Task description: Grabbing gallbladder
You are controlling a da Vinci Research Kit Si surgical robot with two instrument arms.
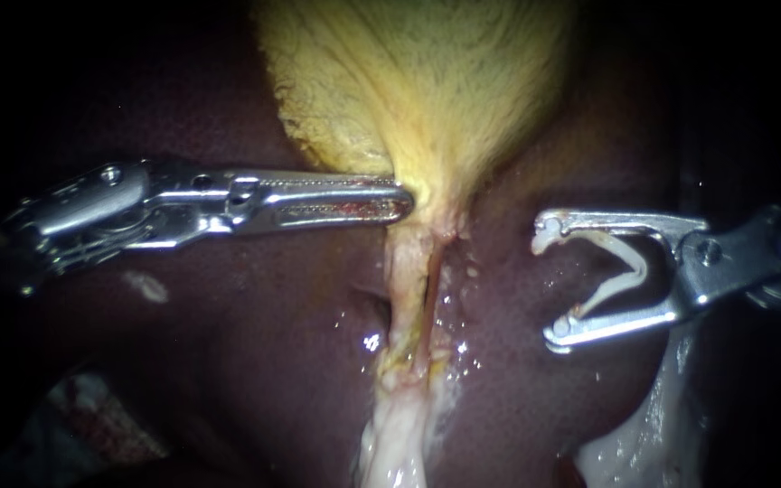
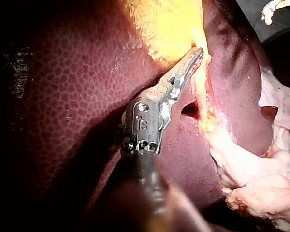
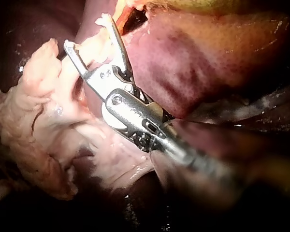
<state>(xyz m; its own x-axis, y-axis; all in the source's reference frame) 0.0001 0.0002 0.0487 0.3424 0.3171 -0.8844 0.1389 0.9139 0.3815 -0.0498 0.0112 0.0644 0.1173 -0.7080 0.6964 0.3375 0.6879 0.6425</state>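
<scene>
Jaws: left instrument (image 1: 404, 201) closed at gallbladder (image 1: 427, 81) edge; right instrument (image 1: 550, 285) spread, holding clip (image 1: 636, 269), unobstructed.

Bed: the liver (image 1: 228, 361), dark maroon and wet, lying under everything I work over
On it, upper middle: the gallbladder (image 1: 427, 81), yellow, narrowing downward
Below that: a pale strand of tissue (image 1: 407, 298) along the liver's surface
Lower right: pale fatty tissue (image 1: 644, 443) touching the liver's edge
Lower left: a red-and-white patch (image 1: 92, 416) that I cannot make out

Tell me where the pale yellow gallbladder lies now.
Endoscope view: gallbladder top centre, against the dark red liver, its neck at the tip of the silver left instrument.
</scene>
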